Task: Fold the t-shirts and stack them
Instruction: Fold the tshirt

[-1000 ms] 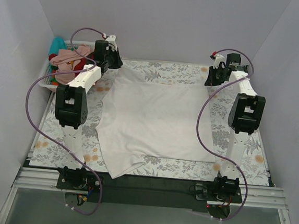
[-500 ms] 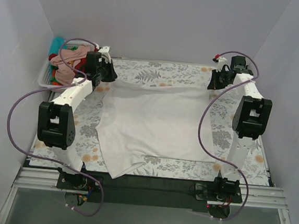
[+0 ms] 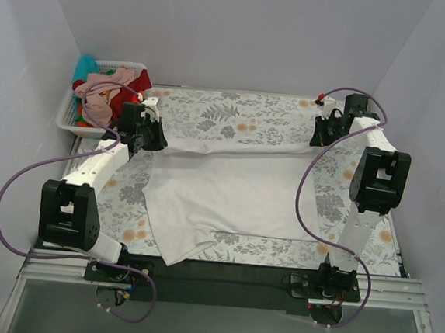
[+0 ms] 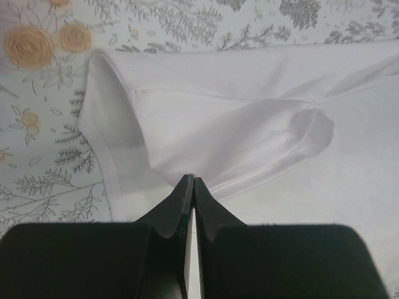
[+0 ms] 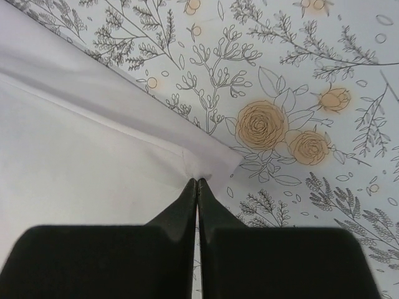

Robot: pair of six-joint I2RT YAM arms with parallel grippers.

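The large white t-shirt lies spread on the flowered table, its far edge turned over towards the near side. My left gripper is shut on the shirt's far left corner; in the left wrist view its tips pinch a fold of white cloth. My right gripper is shut on the far right corner; in the right wrist view its tips pinch the cloth's edge. Pink, dark red, orange and teal shirts sit heaped in the basket.
The white lattice basket stands at the far left corner beside the left arm. The flowered tablecloth shows beyond the shirt's folded edge. White walls close in on the left, right and back.
Both grippers have pulled the shirt's far edge towards the near side, folding it over the body. The left arm has swung down and left; the flowered cloth at the back is uncovered.
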